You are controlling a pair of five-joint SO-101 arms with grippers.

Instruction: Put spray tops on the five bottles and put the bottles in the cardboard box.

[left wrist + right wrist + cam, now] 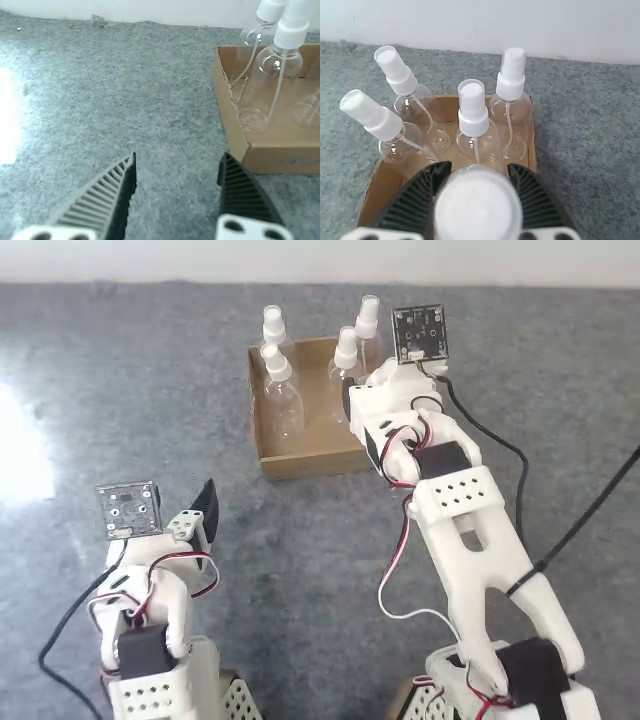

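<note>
The cardboard box (532,130) holds several clear bottles with white spray tops, among them the back left one (395,70), the middle one (472,107) and the back right one (511,75). My right gripper (480,169) hangs over the box's near right part, shut on one more capped bottle (477,207), whose white top sits between the fingers. In the high view the box (300,462) lies at the table's centre back. My left gripper (177,172) stands open and holds nothing, low over the table, in front of the box's left corner (235,135).
Grey felt (150,390) covers the table around the box. The left arm's base (150,660) and the right arm's long white link (490,550) stand at the near edge. Black cables (590,510) run off the right side.
</note>
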